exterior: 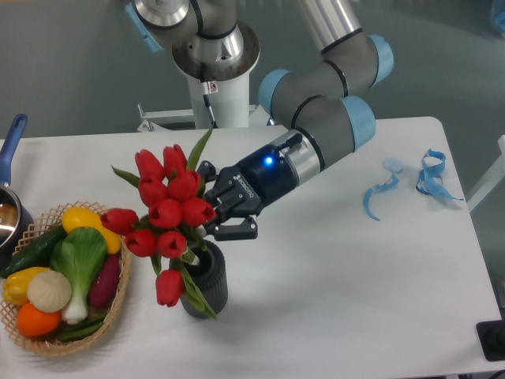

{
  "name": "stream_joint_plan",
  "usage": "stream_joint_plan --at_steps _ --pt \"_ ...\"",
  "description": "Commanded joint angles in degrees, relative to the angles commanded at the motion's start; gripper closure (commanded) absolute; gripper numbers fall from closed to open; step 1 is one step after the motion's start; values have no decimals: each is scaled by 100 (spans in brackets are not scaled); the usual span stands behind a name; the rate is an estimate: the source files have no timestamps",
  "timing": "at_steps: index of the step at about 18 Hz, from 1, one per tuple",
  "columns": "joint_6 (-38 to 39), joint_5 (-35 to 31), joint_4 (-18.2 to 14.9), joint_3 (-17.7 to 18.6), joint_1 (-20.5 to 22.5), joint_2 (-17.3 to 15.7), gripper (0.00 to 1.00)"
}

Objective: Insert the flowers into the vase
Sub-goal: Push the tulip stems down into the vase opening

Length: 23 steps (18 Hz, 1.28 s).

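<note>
Flowers (169,217) clamped in gripper (211,215) – blooms just left, stems down into vase (209,280).

Grey arm (319,126); pale-blue joint caps

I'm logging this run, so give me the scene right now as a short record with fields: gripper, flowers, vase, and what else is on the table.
gripper: shut on the flowers' stems, just above the vase
flowers: red tulips, tilted left, lower ends at the vase mouth
vase: dark grey, upright, right of the wicker basket
wicker basket: holds toy vegetables, table's left
blue ribbons: table's right
</note>
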<state>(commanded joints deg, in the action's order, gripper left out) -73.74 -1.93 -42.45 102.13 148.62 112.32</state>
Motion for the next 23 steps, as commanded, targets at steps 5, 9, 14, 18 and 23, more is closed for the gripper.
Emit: stream_joint_plan --at_steps 5,9,14,18,23 --pt "-9 -9 0 44 53 167 82" --pt "-62 -18 0 150 97 238 82" --pt "-97 -26 9 202 114 325 82" --pt "-105 -26 0 237 123 413 82" --pt "-106 -53 52 395 123 492 82"
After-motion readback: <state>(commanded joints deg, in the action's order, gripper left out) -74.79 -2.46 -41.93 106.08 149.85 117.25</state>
